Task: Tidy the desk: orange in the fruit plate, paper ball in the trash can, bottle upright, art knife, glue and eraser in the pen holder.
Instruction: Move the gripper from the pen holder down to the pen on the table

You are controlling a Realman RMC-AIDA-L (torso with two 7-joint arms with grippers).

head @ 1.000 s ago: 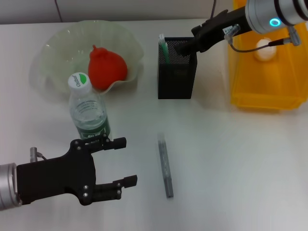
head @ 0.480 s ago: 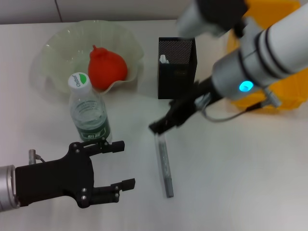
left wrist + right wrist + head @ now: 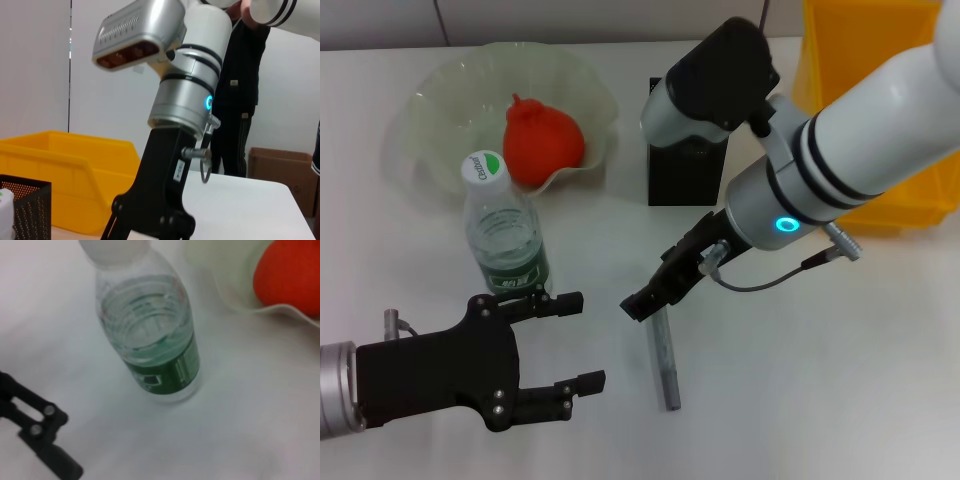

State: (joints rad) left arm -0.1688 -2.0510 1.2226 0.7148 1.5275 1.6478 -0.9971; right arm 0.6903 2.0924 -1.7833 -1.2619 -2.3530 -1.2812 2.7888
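The orange [image 3: 542,136] lies in the fruit plate [image 3: 440,90]; both also show in the right wrist view, the orange [image 3: 292,275] and the plate's rim [image 3: 235,292]. The bottle [image 3: 506,238] stands upright in front of the plate and fills the right wrist view [image 3: 155,350]. The grey art knife [image 3: 663,355] lies flat on the table. My right gripper [image 3: 642,303] hangs at the knife's far end. My left gripper [image 3: 577,340] is open and empty near the table's front left, just in front of the bottle. The paper ball, glue and eraser are not in view.
The pen holder [image 3: 672,180] stands behind my right arm, partly hidden by it. The yellow trash can [image 3: 910,200] is at the far right, and also shows in the left wrist view [image 3: 65,170]. My right arm crosses the table's middle.
My right arm has swung from above the pen holder down to the art knife's far end. The left gripper, bottle and orange have not moved.
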